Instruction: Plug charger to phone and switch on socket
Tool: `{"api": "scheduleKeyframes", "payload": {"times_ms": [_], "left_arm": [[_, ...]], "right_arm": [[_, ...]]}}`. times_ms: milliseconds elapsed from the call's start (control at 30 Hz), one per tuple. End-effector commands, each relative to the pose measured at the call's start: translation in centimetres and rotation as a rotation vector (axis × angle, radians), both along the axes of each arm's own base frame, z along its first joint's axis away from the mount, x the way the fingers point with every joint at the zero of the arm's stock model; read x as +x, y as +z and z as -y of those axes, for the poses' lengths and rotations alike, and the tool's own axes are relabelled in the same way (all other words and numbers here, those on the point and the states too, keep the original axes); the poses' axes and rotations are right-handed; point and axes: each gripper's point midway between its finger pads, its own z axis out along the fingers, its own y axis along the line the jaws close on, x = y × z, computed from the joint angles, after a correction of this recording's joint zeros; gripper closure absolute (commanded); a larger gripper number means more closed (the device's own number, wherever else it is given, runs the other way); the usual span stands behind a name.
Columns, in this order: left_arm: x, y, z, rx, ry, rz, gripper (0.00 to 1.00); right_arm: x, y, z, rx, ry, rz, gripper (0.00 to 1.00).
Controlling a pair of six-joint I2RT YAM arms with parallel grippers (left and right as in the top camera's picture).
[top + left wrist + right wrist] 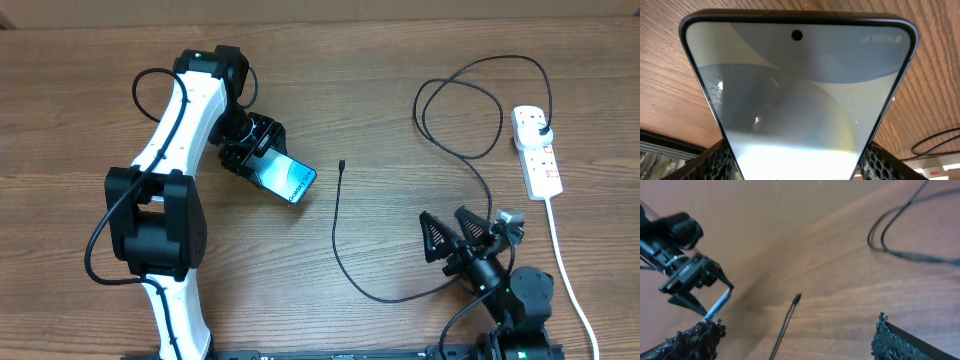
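My left gripper [262, 152] is shut on the phone [289, 179], holding it tilted above the table left of centre; its lit screen fills the left wrist view [797, 95], with my fingers on both its edges. The charger is a thin black cable [336, 240] whose small plug tip [342, 164] lies on the table just right of the phone; its other end runs into a white plug [539, 128] seated in the socket [537, 152], a white power strip at the right. My right gripper [456, 240] is open and empty, at the front right. The cable tip shows between its fingers [796, 298].
The cable makes a big loop [470, 105] at the back right. The strip's thick white cord [562, 262] runs down the right side past my right arm. The table is bare brown wood [400, 60].
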Motion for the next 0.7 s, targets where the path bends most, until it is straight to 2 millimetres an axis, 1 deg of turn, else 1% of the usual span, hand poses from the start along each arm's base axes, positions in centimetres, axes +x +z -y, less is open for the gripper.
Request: {"api": "scheduleKeyframes", "payload": {"times_ms": [0,200,367,500,567,633,667], "left_arm": [[0.6,1.2,0.4,-0.042,-0.018,0.040,0.43],[1.1,1.2,0.8,-0.062,-0.011,0.058,0.44],[1.5,1.2,0.9,-0.068,-0.002,0.069,0.44],[1.5,1.4,1.3,-0.092,0.004,0.069,0.43],[1.5,1.5,1.4,-0.098,0.016,0.064,0.43],[1.6,1.6,1.6,-0.110,0.024,0.062,0.43],[1.6,1.7,1.7,-0.118,0.025,0.063,0.43]], "right_arm": [[-0.1,2.9,-1.3,0.034,0.075,0.018,0.00],[0.4,6.5,-3.0,0.059,0.191,-0.037,0.00],[1.6,10.1,-4.7,0.089,0.300,-0.178,0.00],[2.1,12.3,-5.7,0.082,0.387,-0.269,0.00],[2.4,13.5,-6.3,0.098,0.434,-0.288,0.00],[2.7,14.7,-7.1,0.121,0.500,-0.270,0.00],[3.3,15.0,-7.2,0.117,0.505,-0.243,0.00]]}}
